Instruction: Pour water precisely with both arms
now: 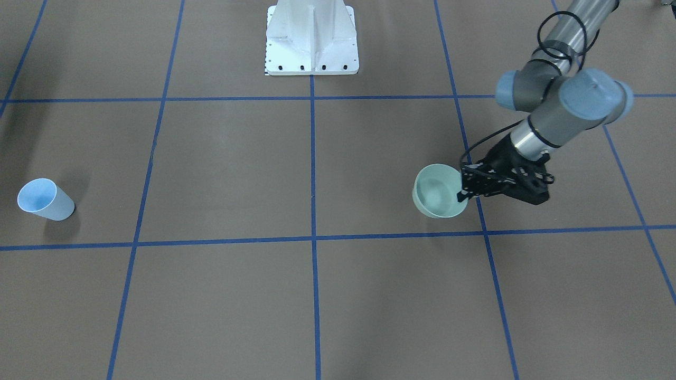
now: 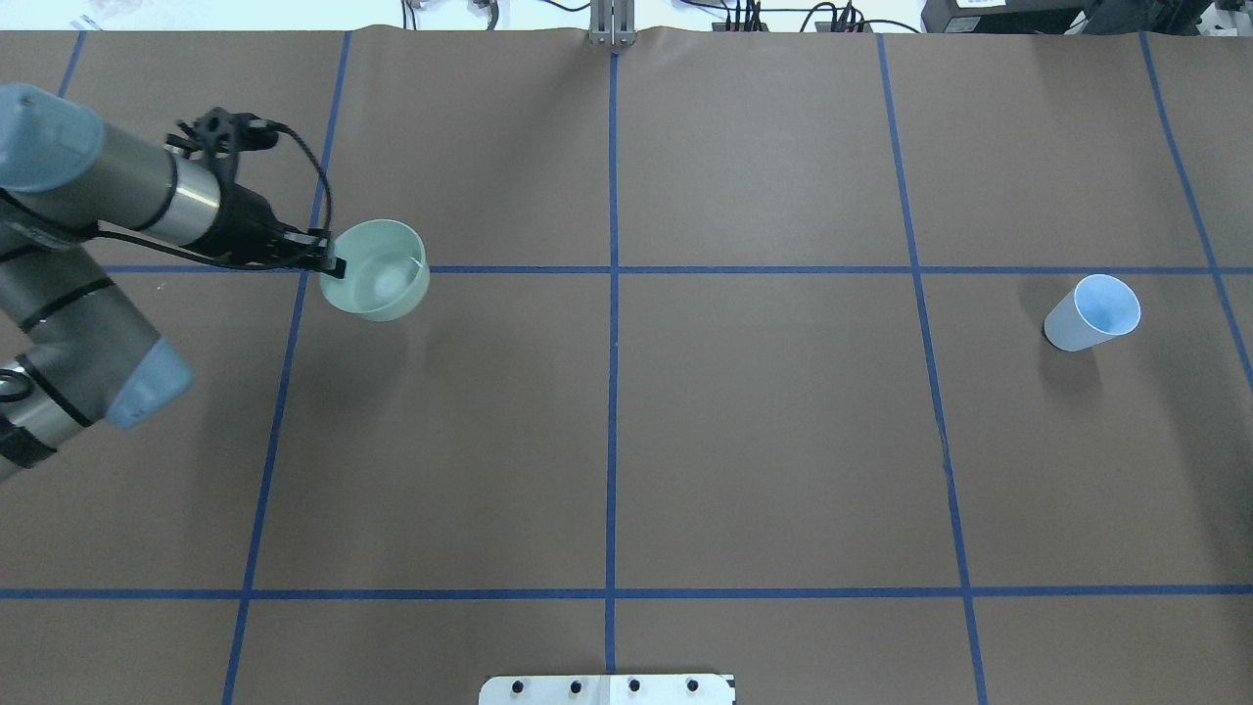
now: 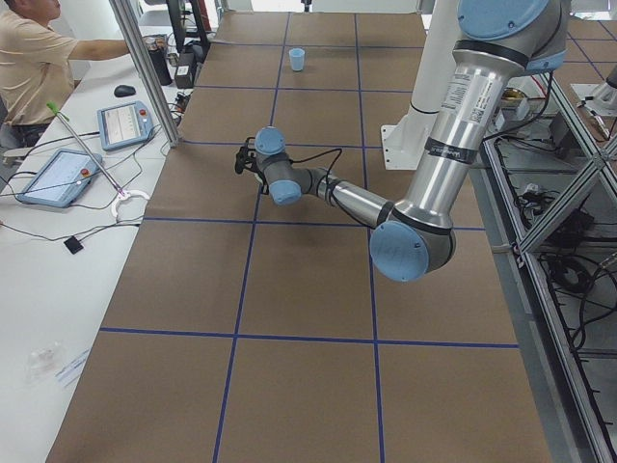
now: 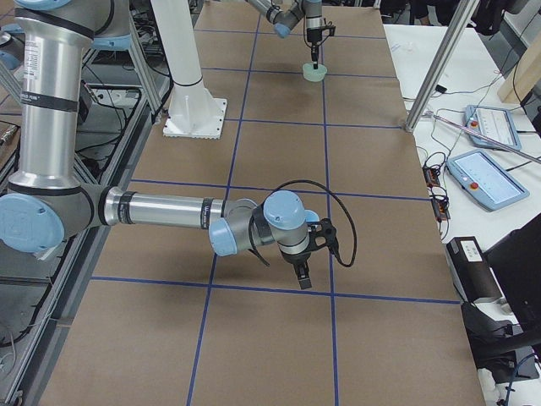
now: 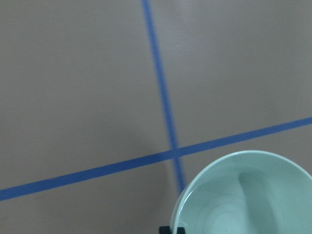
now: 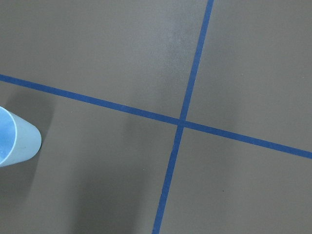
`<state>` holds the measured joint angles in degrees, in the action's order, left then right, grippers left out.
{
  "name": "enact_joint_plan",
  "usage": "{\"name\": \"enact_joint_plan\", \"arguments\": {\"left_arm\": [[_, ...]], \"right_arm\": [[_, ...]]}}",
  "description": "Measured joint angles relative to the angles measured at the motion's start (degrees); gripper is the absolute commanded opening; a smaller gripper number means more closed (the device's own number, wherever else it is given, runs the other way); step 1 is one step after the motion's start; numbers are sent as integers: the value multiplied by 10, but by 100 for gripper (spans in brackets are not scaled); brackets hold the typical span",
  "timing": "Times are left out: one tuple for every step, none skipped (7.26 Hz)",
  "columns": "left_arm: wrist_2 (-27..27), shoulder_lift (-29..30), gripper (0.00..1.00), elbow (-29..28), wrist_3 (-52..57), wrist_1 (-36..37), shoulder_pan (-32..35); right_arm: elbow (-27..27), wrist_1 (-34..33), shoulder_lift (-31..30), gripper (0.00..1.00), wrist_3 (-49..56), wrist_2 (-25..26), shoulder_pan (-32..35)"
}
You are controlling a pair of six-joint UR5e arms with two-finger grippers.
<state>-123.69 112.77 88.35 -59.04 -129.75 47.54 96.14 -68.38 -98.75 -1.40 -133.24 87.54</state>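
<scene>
1. My left gripper (image 2: 333, 265) is clamped on one spot of the rim of the mint-green round bowl (image 2: 384, 279). The bowl is toward the left end of the worktop (image 2: 764, 441), nearer the far edge than the robot's edge. Its base hangs clear above the surface.
2. I see no water in that bowl. The basin looks plain inside, so I judge it empty.
3. The pale blue tapered cup (image 2: 1094, 313) stands upright near the worktop's right end, well apart from the bowl. I cannot tell whether it holds anything.
4. My right gripper (image 4: 302, 276) hangs over the worktop, pointing down. Both side cameras show it, but I cannot tell whether its fingers are apart or together. Its wrist camera catches the cup at the picture's left edge, so the cup is near but not in the grasp.
5. I expect the bowl to be light and thin-walled. Pinched at one rim point it may sag or swivel, so I would travel slowly and level.
6. The cup looks light and narrow-based, so it should tip easily. I would take it around the wall at mid-height with a gentle squeeze.
</scene>
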Motion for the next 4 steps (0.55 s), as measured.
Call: {"name": "enact_joint_plan", "arguments": {"left_arm": [[40, 48, 0, -4, -32, 40, -45], [78, 95, 0, -15, -59, 72, -86], [109, 139, 0, -40, -81, 92, -116], [132, 169, 0, -68, -94, 100, -136]], "right_arm": [[0, 0, 0, 100, 0, 0, 0], [-1, 0, 0, 100, 0, 0, 0], [-1, 0, 0, 100, 0, 0, -1], [-1, 0, 0, 100, 0, 0, -1]]}}
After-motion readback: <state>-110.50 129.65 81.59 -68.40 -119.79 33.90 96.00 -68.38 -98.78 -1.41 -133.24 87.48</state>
